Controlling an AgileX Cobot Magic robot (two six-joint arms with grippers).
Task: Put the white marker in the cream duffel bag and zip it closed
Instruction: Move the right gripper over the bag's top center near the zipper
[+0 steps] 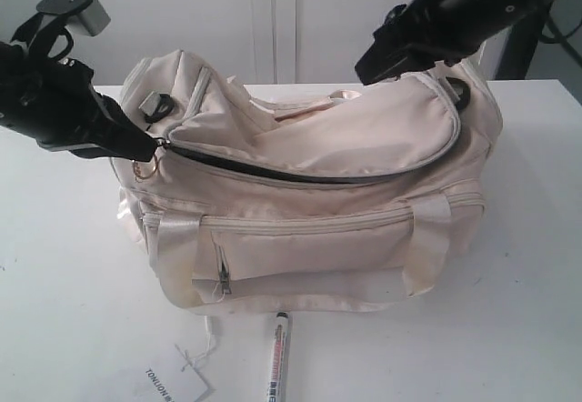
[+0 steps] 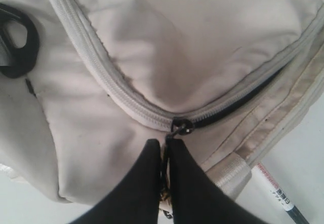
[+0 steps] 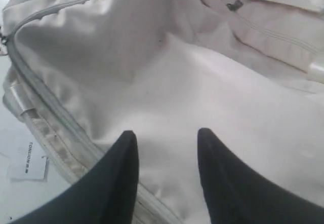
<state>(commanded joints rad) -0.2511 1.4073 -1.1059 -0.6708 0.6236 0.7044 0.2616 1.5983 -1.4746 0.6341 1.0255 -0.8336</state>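
Note:
The cream duffel bag (image 1: 309, 229) lies across the table, its top zip (image 1: 273, 173) gaping as a dark slit. My left gripper (image 1: 145, 147) is at the bag's left end, shut on the gold zip pull just below the slider (image 2: 181, 126); in the left wrist view the left gripper (image 2: 166, 143) pinches it tight. My right gripper (image 1: 364, 70) hovers over the bag's upper right. In the right wrist view the right gripper (image 3: 167, 134) stands open above the bag's cream top flap (image 3: 202, 82), holding nothing. The white marker (image 1: 277, 356) lies on the table in front of the bag, and the marker (image 2: 276, 193) shows beside the bag.
A white paper tag (image 1: 177, 384) on a string lies on the table left of the marker; the tag (image 3: 28, 160) also shows beside the bag. A black strap ring (image 2: 17, 41) sits at the bag's left end. The white table (image 1: 509, 329) extends around the bag.

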